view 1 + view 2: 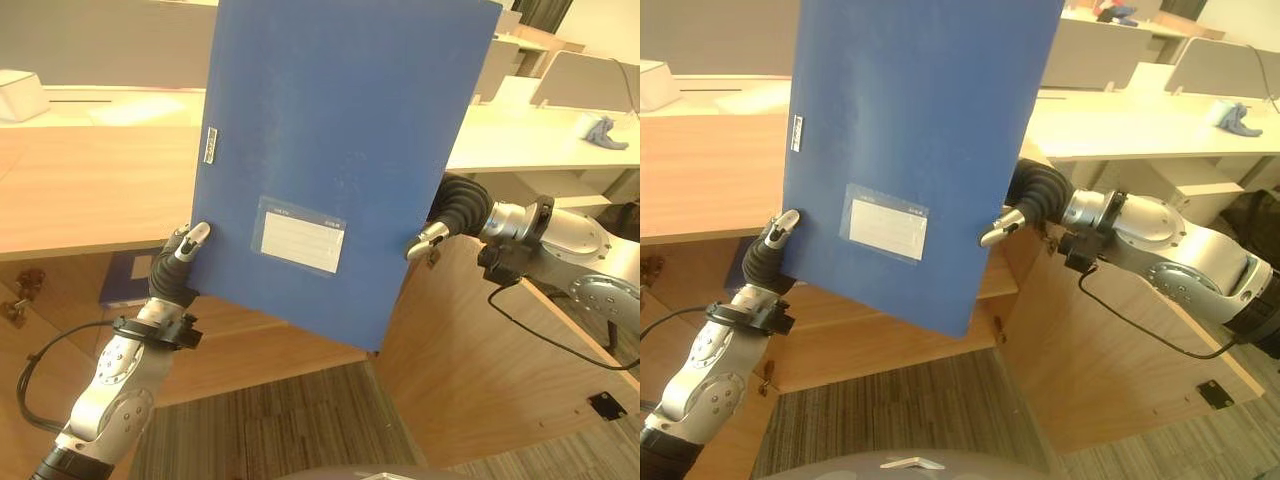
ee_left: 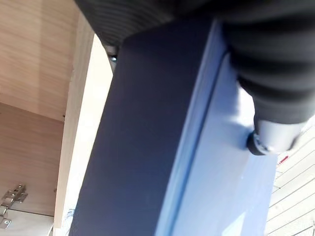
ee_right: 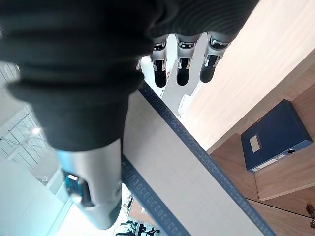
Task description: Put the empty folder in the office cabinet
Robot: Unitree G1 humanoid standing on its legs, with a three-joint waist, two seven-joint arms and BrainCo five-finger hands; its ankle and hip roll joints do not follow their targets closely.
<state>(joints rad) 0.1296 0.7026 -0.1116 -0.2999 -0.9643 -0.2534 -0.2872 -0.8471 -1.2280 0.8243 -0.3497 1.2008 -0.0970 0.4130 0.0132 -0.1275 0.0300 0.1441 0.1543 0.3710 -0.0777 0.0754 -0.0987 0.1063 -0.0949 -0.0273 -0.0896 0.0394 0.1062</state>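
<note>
Blue folder (image 1: 340, 150) being held upright, mid-air above the open cabinet (image 1: 480, 350); left hand (image 1: 178, 262) pinching one edge, right hand (image 1: 445, 222) open around the opposite edge. Probably light, stiff, slick; edge grip suits.

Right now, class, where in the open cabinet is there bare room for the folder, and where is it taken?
Free: the shelf under the desk, right of the box file. Crowded: the box file's end. The left hand grips the folder.
</note>
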